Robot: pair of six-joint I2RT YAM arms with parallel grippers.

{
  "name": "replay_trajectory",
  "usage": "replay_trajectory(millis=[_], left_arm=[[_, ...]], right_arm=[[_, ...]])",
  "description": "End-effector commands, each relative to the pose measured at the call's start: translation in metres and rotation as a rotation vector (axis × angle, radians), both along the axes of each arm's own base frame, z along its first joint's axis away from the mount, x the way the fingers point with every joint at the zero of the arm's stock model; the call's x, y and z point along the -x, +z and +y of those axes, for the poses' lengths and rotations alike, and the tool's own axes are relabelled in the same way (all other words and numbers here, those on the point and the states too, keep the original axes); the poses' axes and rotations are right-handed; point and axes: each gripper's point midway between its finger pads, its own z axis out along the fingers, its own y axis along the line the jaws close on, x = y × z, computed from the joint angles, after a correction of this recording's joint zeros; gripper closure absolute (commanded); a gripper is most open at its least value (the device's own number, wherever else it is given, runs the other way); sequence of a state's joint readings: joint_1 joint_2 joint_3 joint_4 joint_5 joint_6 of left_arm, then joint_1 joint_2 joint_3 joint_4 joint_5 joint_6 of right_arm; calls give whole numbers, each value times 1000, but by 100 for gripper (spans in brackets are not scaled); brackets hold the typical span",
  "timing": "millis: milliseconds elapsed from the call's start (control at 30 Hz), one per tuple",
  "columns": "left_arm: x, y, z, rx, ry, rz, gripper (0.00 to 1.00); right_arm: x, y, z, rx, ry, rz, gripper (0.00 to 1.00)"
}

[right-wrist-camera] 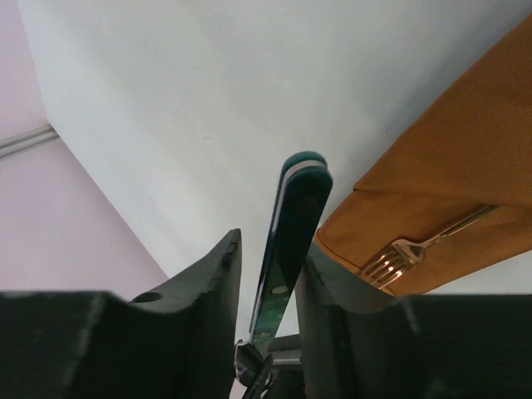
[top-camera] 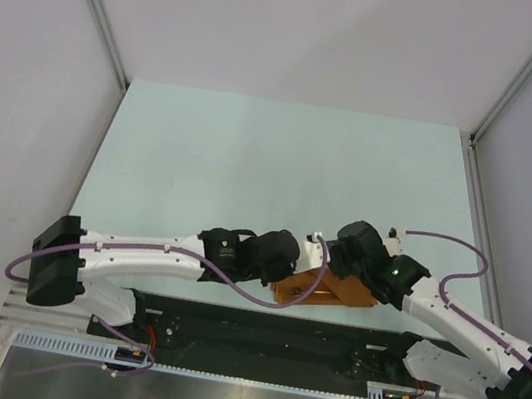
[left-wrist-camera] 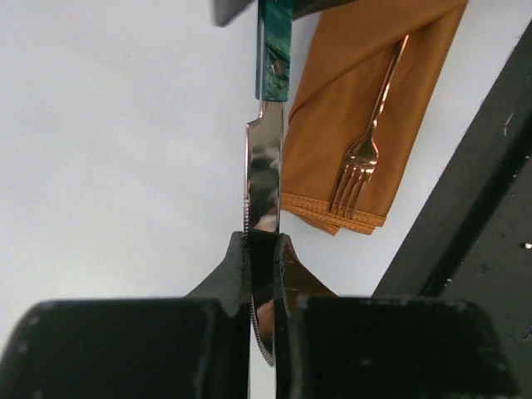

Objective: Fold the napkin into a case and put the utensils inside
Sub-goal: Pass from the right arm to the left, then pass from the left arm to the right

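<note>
A knife with a dark teal handle [left-wrist-camera: 274, 50] and a shiny blade [left-wrist-camera: 266, 174] hangs in the air between both grippers. My left gripper [left-wrist-camera: 264, 245] is shut on the blade. My right gripper [right-wrist-camera: 273, 243] has the teal handle [right-wrist-camera: 293, 224] between its fingers, which stand open with a gap on the left side. The rust-orange napkin [left-wrist-camera: 357, 108] lies folded as a layered strip just right of the knife. A copper fork [left-wrist-camera: 366, 150] lies on it, tines toward the stitched end. From above, the napkin [top-camera: 323, 290] sits under both grippers near the table's front edge.
The black base plate [top-camera: 265, 331] runs along the near edge, right beside the napkin [right-wrist-camera: 449, 174] and its fork [right-wrist-camera: 399, 258]. The pale table [top-camera: 282, 162] stretches away behind, closed in by white walls at both sides and the back.
</note>
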State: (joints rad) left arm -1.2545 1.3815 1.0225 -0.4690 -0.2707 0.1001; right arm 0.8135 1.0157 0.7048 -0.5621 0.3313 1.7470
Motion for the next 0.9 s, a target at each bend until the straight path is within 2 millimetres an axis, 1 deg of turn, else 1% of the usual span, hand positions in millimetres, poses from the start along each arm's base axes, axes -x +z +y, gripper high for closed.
replay_trajectory(millis=[0, 33, 67, 100, 133, 167, 200, 233, 267, 300, 333, 367, 400, 433, 467, 500, 533, 567, 600, 633, 667, 733, 800, 867], left_arm=[[5, 1, 5, 10, -31, -13, 100], [5, 2, 7, 15, -28, -13, 100], [7, -3, 10, 8, -28, -4, 100], [8, -5, 12, 13, -24, 9, 100], [8, -7, 14, 12, -21, 14, 100], [9, -9, 16, 14, -16, 19, 100], [10, -11, 16, 18, -17, 32, 100], [12, -13, 15, 27, -22, 46, 100], [15, -18, 15, 29, -34, 65, 100], [17, -20, 14, 40, -38, 95, 100], [27, -23, 9, 59, -78, 149, 100], [31, -30, 10, 50, -86, 176, 100], [31, -33, 11, 57, -81, 201, 100], [32, -36, 13, 54, -80, 214, 100], [28, -36, 15, 58, -66, 219, 100], [30, -34, 16, 71, -74, 238, 100], [34, -35, 16, 80, -86, 269, 100], [32, -29, 17, 105, -84, 273, 100], [34, -29, 20, 107, -86, 287, 100], [36, -30, 22, 111, -90, 298, 100], [32, -30, 25, 116, -74, 300, 100], [27, -26, 30, 141, -48, 281, 100], [21, -23, 29, 174, -21, 276, 100], [22, -21, 24, 201, -32, 308, 100]], right_arm=[[-6, 13, -14, 91, 78, -119, 55], [-6, 17, -20, 109, 84, -139, 49], [-5, 23, -25, 159, 132, -192, 40], [-6, 22, -33, 185, 142, -206, 34], [-5, 23, -37, 215, 174, -221, 26], [-1, 23, -44, 248, 208, -231, 0], [3, 14, -54, 283, 216, -207, 0], [-1, 11, -67, 303, 189, -197, 0], [1, 7, -74, 332, 225, -194, 0], [2, 1, -83, 349, 223, -168, 0], [-2, -9, -105, 375, 157, -113, 0], [0, -15, -110, 364, 172, -77, 0], [0, -20, -117, 390, 219, -58, 0], [-4, -23, -128, 350, 192, -32, 0], [-4, -26, -135, 353, 197, -23, 0], [-2, -35, -146, 345, 164, 18, 1], [-2, -41, -165, 340, 85, 57, 15], [0, -47, -174, 338, 50, 82, 22], [2, -54, -182, 339, 30, 106, 30], [5, -61, -193, 335, -9, 140, 41], [3, -63, -192, 320, 3, 135, 43], [4, -72, -193, 341, 30, 150, 44], [1, -74, -191, 339, 56, 145, 45], [-3, -70, -187, 334, 81, 130, 48]])
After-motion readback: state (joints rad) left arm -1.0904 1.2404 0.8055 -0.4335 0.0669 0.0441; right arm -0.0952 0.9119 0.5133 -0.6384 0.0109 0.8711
